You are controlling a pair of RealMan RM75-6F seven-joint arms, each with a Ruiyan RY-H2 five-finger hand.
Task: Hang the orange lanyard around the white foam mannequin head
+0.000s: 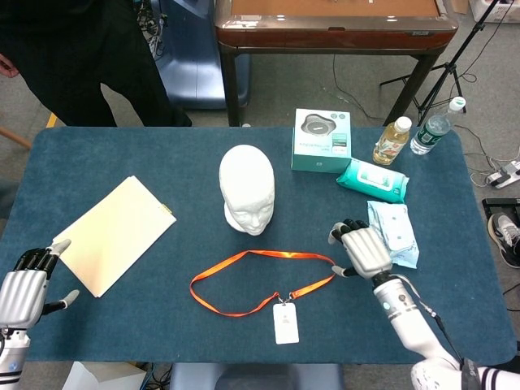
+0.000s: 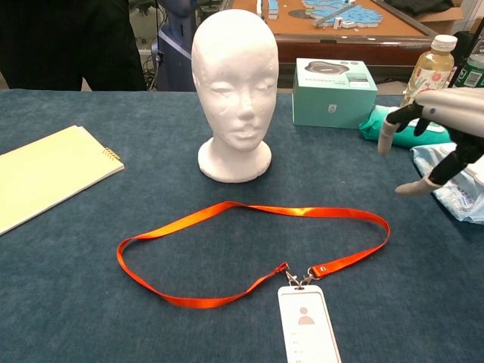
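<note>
Since the right hand [image 1: 365, 249] hovers spread & empty by the orange lanyard [image 1: 262, 280], best pinch strap's near end w/o dragging badge [image 1: 285, 323].

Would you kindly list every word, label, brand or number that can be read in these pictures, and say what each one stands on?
No text can be read.
Teal box: small print on top and front, too blurred.
Badge card: a person icon and faint lines, too small.
Green wipes pack: label unreadable.
Pale blue pack: print unreadable.
Yellow drink bottle and water bottle: labels too small.
</note>
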